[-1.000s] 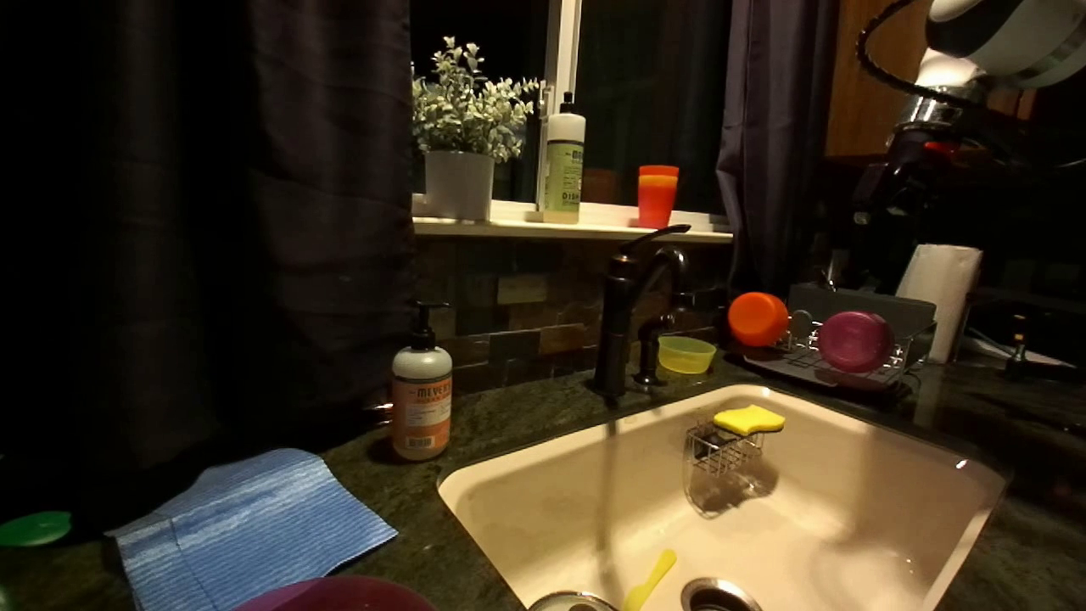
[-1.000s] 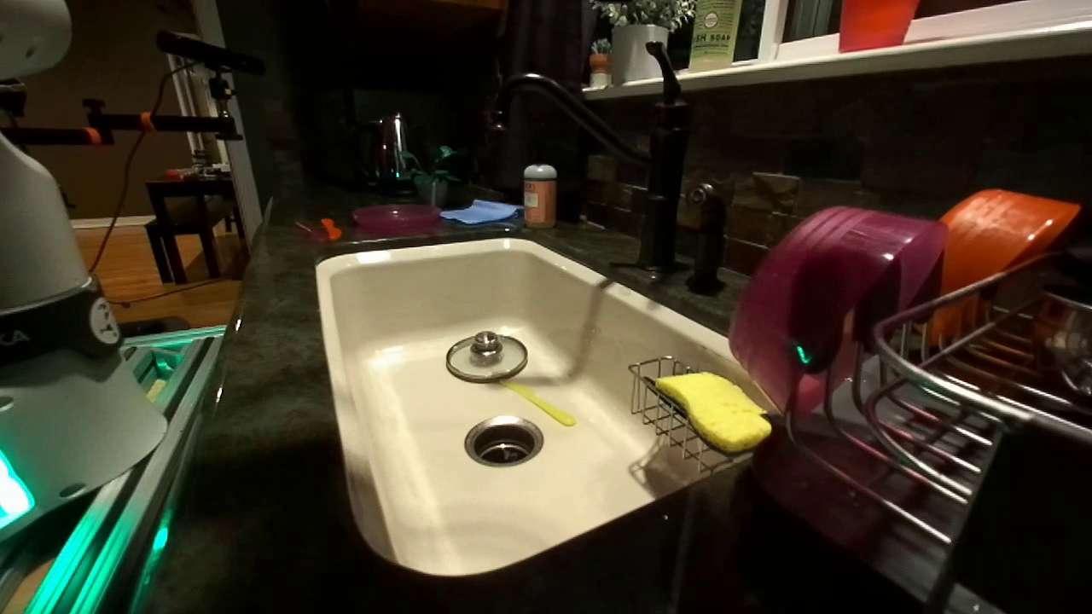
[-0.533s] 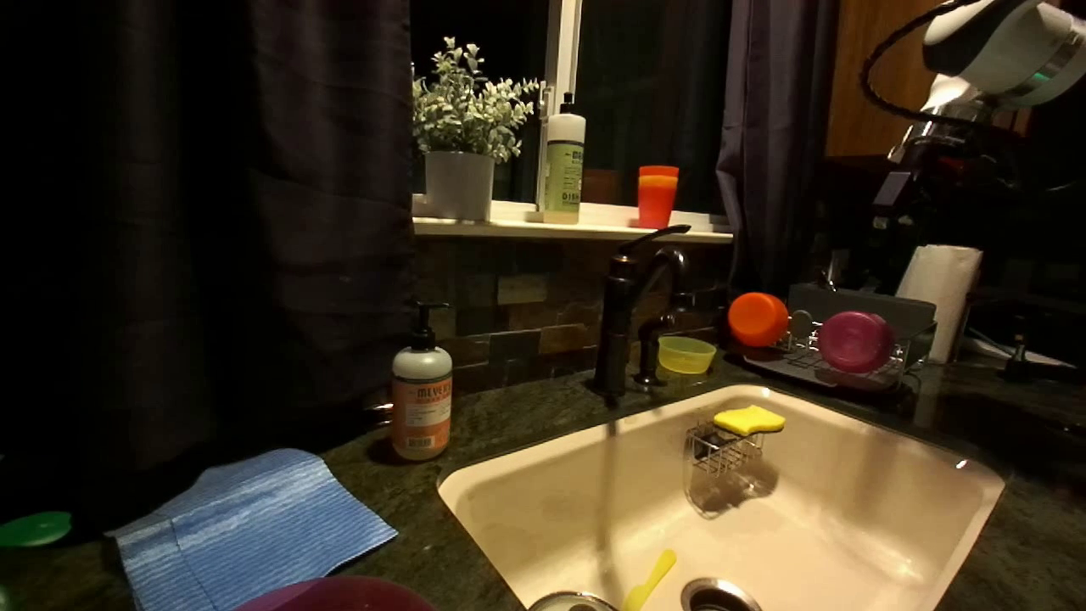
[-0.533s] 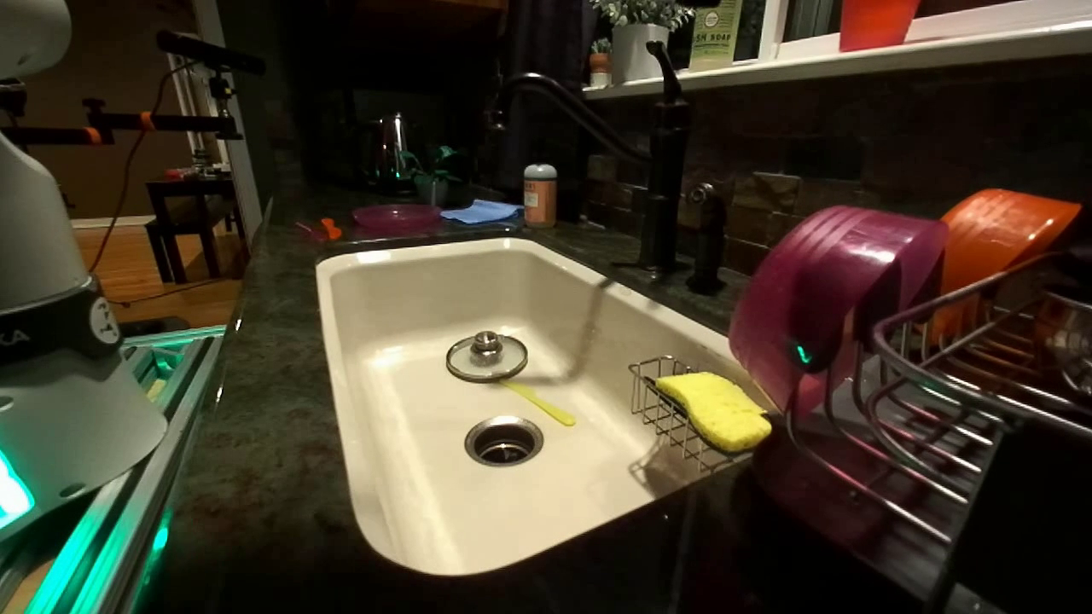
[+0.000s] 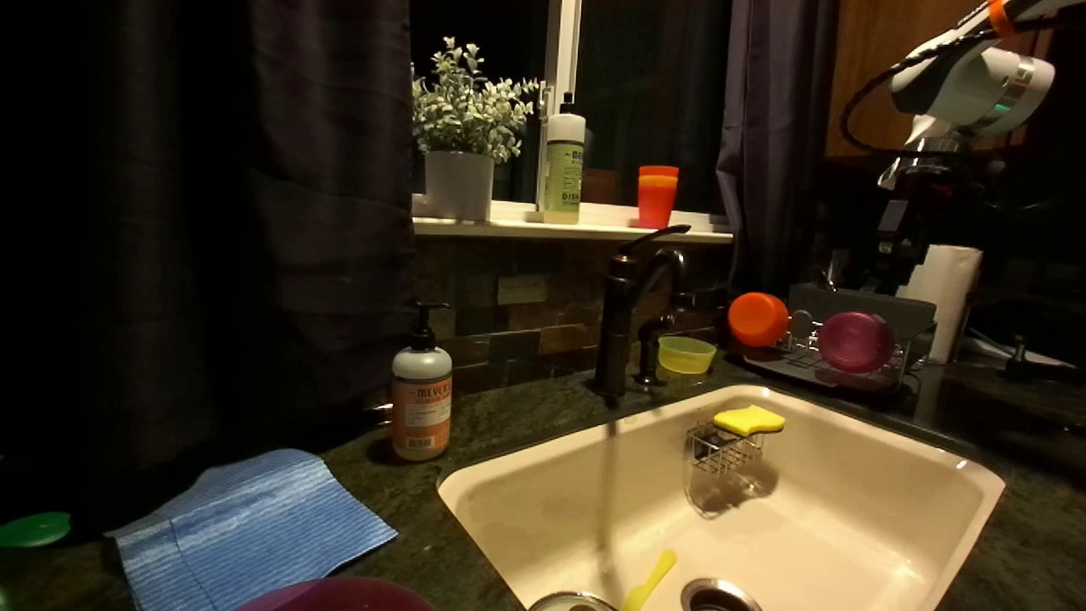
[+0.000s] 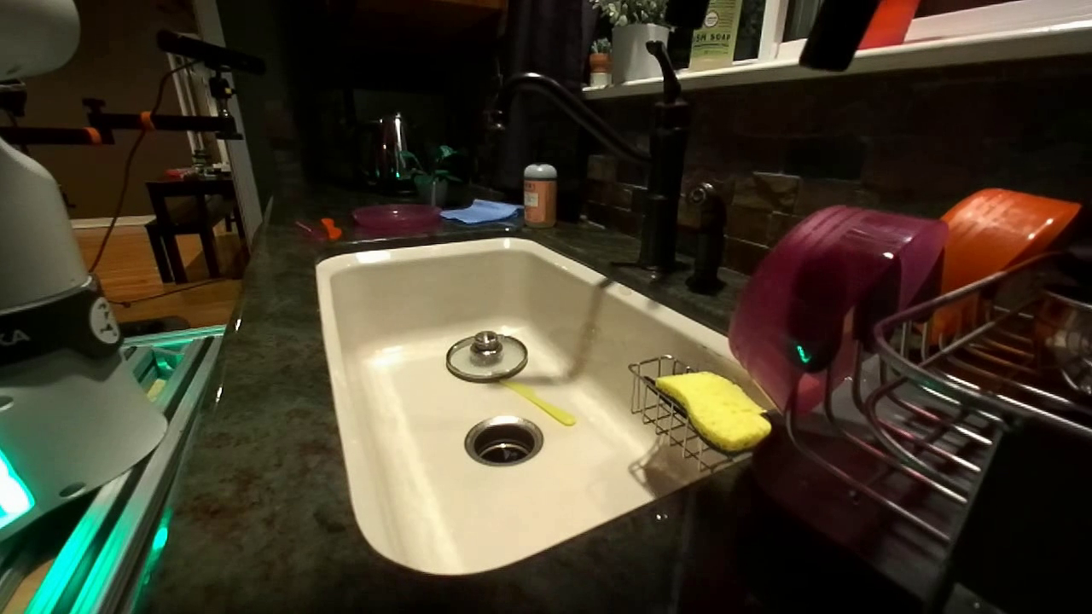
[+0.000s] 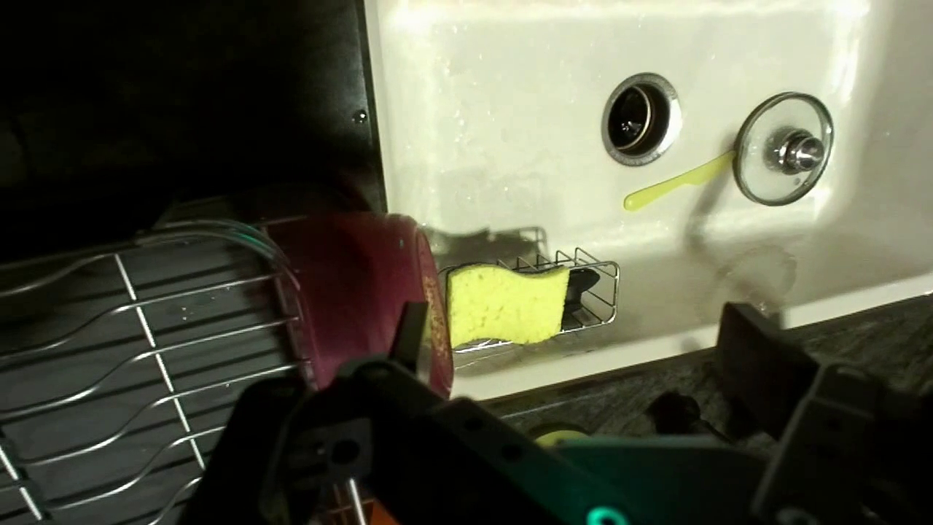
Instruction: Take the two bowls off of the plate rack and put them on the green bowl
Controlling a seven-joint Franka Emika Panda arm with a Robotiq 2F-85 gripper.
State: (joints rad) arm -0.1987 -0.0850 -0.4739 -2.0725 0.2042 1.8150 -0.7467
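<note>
Lower than a second ago, my gripper (image 7: 581, 346) has come down toward the plate rack (image 7: 157, 350); its dark fingers (image 6: 840, 34) now show at the top of an exterior view, where none did then. All that I mean to reach for looks unmoved. The jaws stand wide, with nothing between them.

Working left to right, I have the faucet (image 5: 619, 331), smooth and dark. Just beside it on the dark, mottled counter (image 5: 526, 416), the green bowl (image 5: 687, 355) sits upright: shallow, translucent, so light by my guess that a bump would slide it. Next comes the sponge (image 5: 749, 419), porous and wavy-edged, on a wire caddy (image 5: 721, 450) inside the pale, glossy sink (image 5: 543, 501).

Then the orange bowl (image 5: 758, 320) stands on edge in the rack, base toward the sink. I expect it light, fairly stiff, hard to break and slick.

Right of it, the magenta bowl (image 5: 855, 342) stands the same way, round and shiny, well below my fingers. I would grip it from above across its depth, one pad on the base, one at the rim; my jaws line up that way. Bent metal wires at the rim side could block a finger, and the curved wall may slip if squeezed off-centre.
</note>
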